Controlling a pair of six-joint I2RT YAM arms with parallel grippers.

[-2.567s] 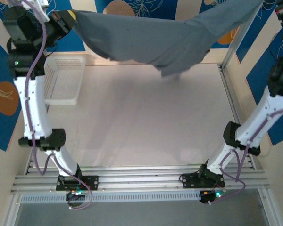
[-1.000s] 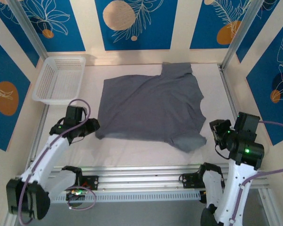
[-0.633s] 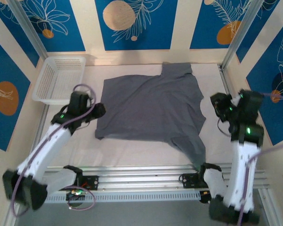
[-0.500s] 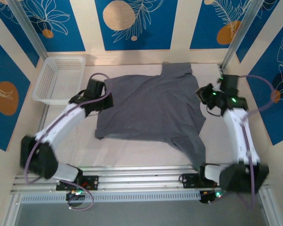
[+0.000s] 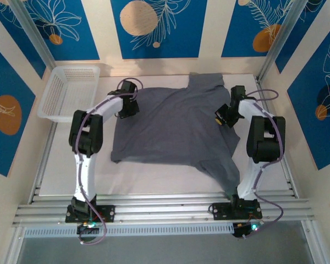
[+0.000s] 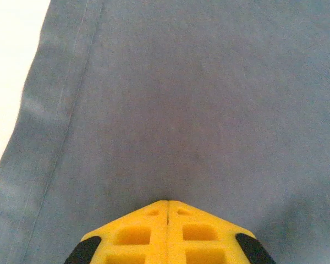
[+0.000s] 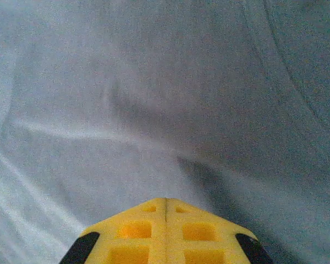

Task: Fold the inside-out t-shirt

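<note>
Yellow fingers point(image 6: 137, 234) of left claw point(image 6: 168, 203) cut off by bottom edge. Tips pressed together, can't tell if cloth caught between. Grey t-shirt point(image 6: 209, 99) runs off picture ahead of claw and to its right. Fingers of right claw point(image 7: 165, 201) cut off same way; t-shirt ahead blurry, runs off every side.

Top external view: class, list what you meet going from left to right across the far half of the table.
White basket → left tool → middle of the grey t-shirt → right tool.
</note>
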